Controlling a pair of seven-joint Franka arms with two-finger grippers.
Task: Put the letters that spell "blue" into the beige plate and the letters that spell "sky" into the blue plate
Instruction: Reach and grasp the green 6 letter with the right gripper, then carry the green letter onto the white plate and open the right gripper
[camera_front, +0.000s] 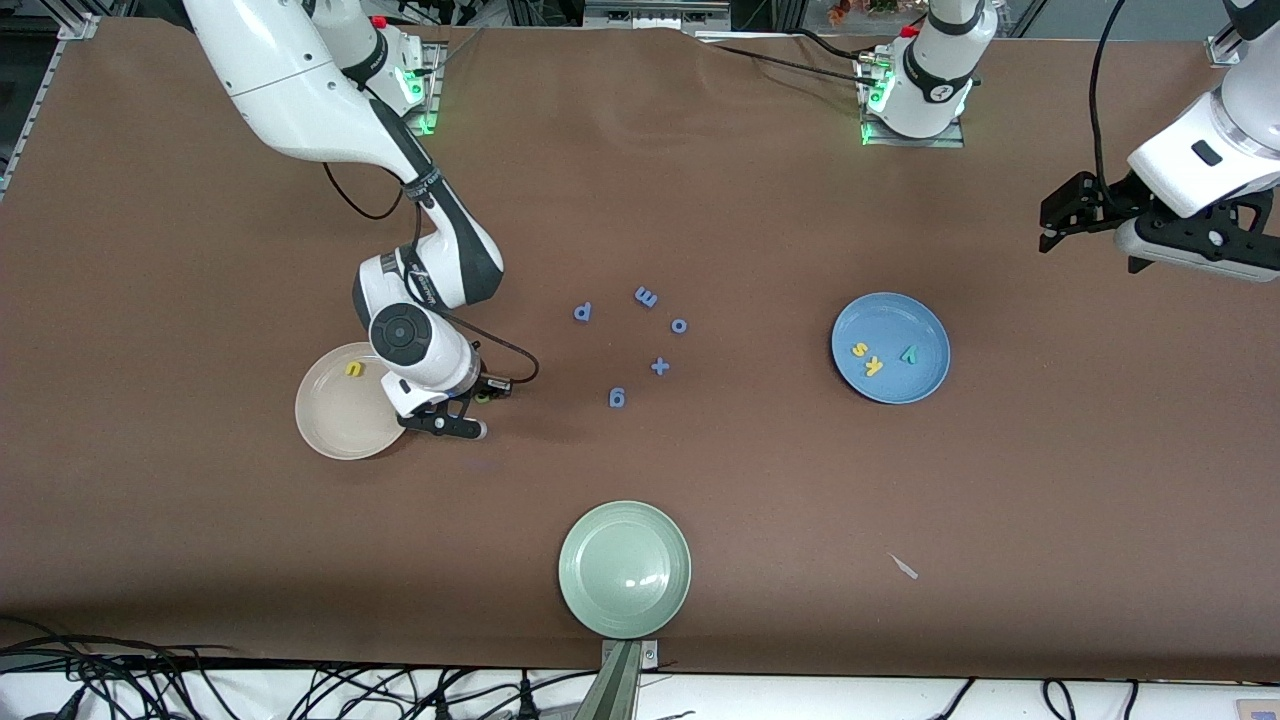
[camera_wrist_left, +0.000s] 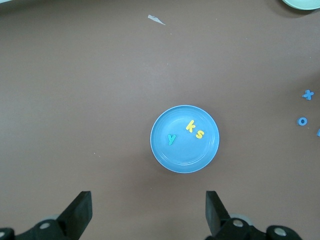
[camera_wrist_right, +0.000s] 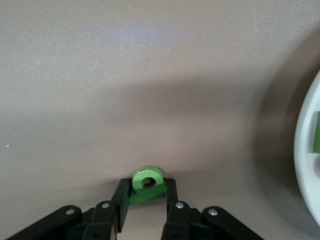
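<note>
**Right tool pinching green b beside beige plate; sky letters sitting done**

Front view: the right tool is working low at the counter, just beside the beige plate on the side toward the blue letters. A bit of green is peeking out by its fingers; the arm is covering most of it. Yellow u is lying in the beige plate already. The arm is also hiding part of the plate, so l and e are not showing here. The blue plate is sitting toward the left arm's end, holding yellow s, yellow k and teal y, so that word looks finished. The left tool is waiting up in the air near that end, spread wide. Blue distractor letters and a plus sign are lying mid-counter; the pale green plate is sitting nearest the camera.

Left wrist view: looking down on the blue plate with its three letters; both fingers standing wide apart and gripping nothing.

Right wrist view: the fingers are closing onto the green b, which is lying flat between them, touching both; probably gripped for the short carry to the plate. The plate rim is being cut off at the frame edge, with a green sliver in it, possibly the l; hard to tell.
</note>
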